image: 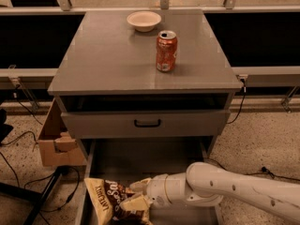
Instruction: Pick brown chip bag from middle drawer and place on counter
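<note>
The brown chip bag [112, 199], dark brown with tan-yellow ends, is at the bottom left of the camera view, over the left side wall of the open middle drawer [140, 161]. My gripper [139, 197] is half open at the bag's right end. My white arm [225, 191] reaches in from the lower right across the drawer. The grey counter [108, 55] is the cabinet's top, above and behind the drawer.
An orange soda can [166, 51] and a white bowl [144, 20] stand on the counter. A grey drawer front with a black handle [147, 123] sits above the open drawer. A cardboard box [54, 142] and cables lie on the floor at left.
</note>
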Motion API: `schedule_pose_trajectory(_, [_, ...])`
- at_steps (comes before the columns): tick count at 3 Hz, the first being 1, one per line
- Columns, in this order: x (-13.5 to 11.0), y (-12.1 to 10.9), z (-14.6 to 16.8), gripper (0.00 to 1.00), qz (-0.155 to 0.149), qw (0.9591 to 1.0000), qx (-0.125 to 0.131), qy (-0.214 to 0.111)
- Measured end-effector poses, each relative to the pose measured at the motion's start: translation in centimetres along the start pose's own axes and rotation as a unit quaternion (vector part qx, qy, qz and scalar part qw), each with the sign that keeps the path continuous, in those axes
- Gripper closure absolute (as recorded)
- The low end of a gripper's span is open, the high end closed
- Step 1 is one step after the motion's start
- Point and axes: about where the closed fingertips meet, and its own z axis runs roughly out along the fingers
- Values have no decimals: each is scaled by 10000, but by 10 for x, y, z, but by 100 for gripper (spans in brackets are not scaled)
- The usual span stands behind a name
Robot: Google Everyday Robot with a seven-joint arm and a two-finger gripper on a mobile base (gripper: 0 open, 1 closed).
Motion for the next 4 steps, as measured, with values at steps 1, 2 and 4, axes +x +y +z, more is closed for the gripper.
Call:
schedule_pose_trajectory(1, [1,0,3,20,-1,9999,61,94])
schedule_pose_trajectory(2, [22,-19,20,0,-43,9988,287,402])
schedule_pose_trajectory(4, [54,-66,59,0,-231,9958,513,724])
